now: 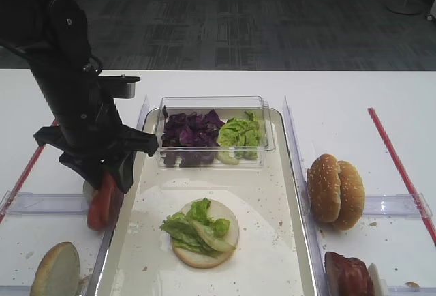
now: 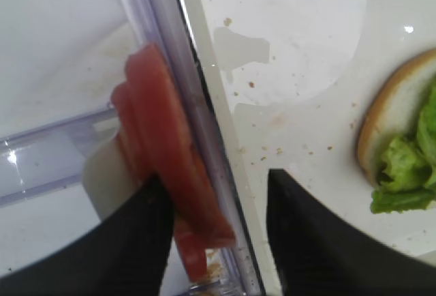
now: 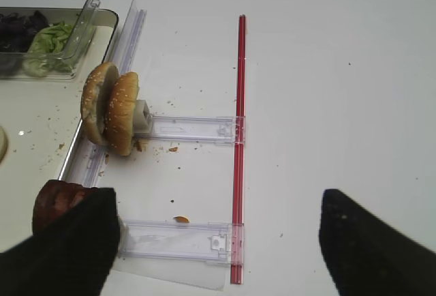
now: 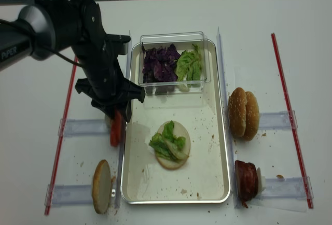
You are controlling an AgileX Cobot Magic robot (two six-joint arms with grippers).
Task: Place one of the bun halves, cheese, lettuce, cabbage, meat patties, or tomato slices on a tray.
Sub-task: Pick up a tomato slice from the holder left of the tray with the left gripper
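Note:
Red tomato slices [image 2: 160,153] stand on edge in a clear rack just left of the cream tray [image 1: 272,241]. My left gripper [image 2: 218,241] is open and straddles the slices and the tray rim; its left finger touches them. On the tray lies a bun half [image 1: 204,252] topped with lettuce [image 1: 194,228]. A clear box holds cabbage [image 1: 191,129] and more lettuce [image 1: 240,134]. More bun halves [image 1: 335,190] and meat patties [image 1: 347,275] stand right of the tray. My right gripper [image 3: 218,241] is open and points toward the rack on the right. Cheese is out of view.
Another bun half [image 1: 54,269] stands at the front left. Clear plastic racks [image 3: 194,129] and red strips [image 1: 398,166] lie on the white table on both sides. The left arm [image 1: 75,105] rises over the tray's left edge.

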